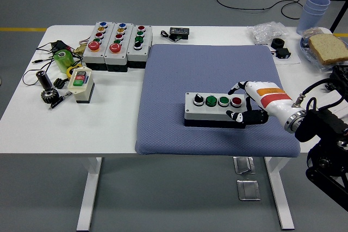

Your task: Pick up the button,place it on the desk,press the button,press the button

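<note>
Fingers of your right hand are spread around the right end of the button box on the blue mat.

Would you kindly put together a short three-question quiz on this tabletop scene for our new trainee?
1. True or false: the grey four-button control box lies on the blue-grey fabric mat.
2. What colour is the button on that box nearest the robot's white right hand? A) green B) red C) blue
3. How many larger button boxes stand in the row at the far left of the white table?

Key: 1 true. 2 B, the red button. 3 three.
</note>
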